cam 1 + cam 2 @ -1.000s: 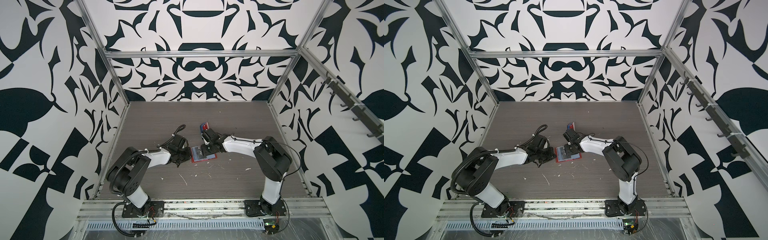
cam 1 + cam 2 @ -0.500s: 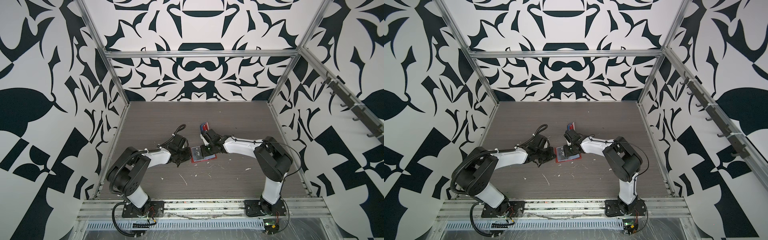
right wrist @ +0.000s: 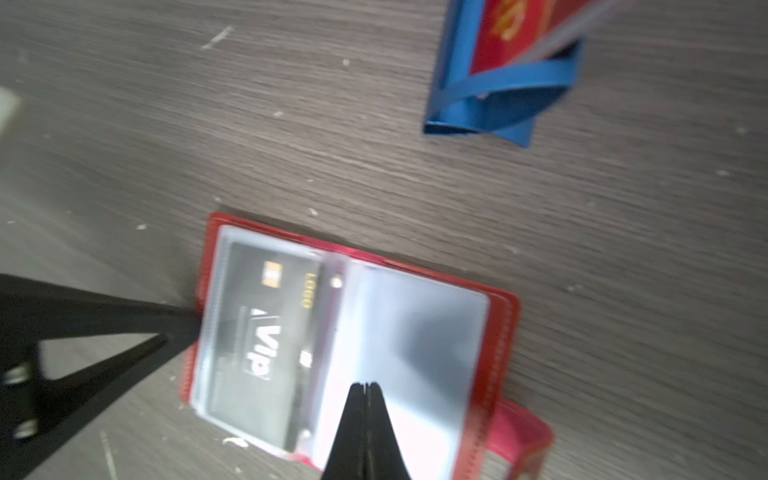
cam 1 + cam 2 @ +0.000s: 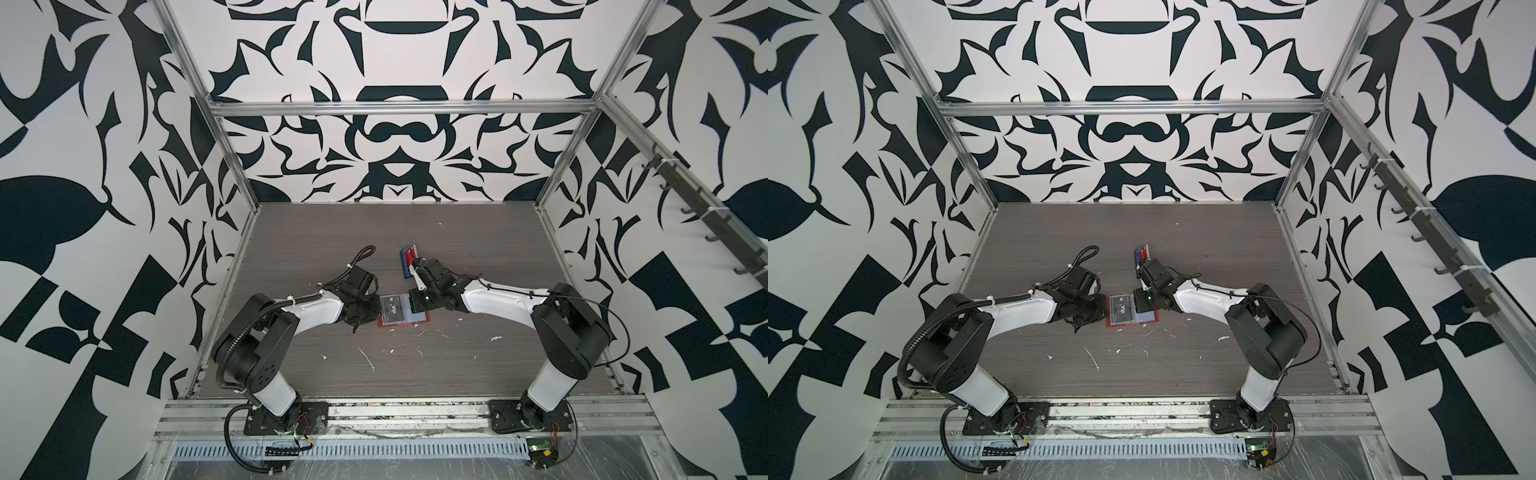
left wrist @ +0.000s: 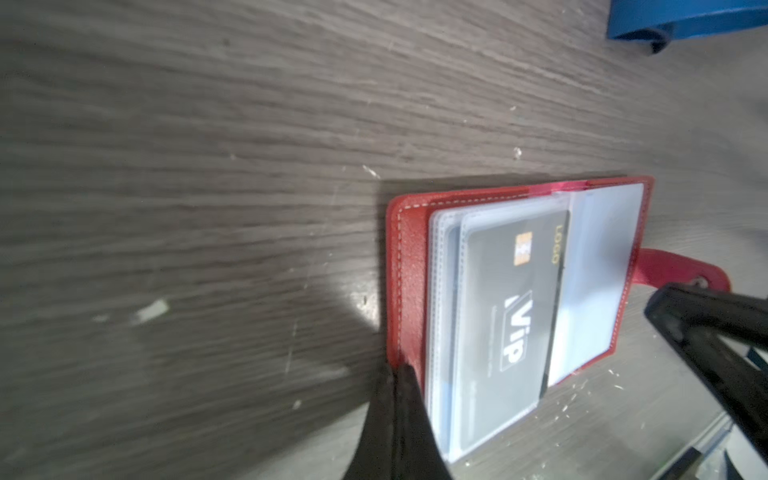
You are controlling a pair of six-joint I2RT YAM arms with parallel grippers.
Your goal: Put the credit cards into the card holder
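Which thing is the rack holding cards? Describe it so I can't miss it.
On the grey wood-grain table, find the red card holder lying open at the centre. Just beyond it, apart, stands the blue rack: the only blue thing, upright, with a red card in it.

Both top views: bright, even light, sharp focus, straight lines bowed toward the frame edges. Wrist views: soft and motion-blurred. Glare whitens the card holder (image 3: 419, 432) sleeves at lower centre, and a broad shadow darkens the desk (image 5: 208, 374) at lower left.

Red card holder (image 5: 409, 266), black-and-white walls (image 4: 75, 124)
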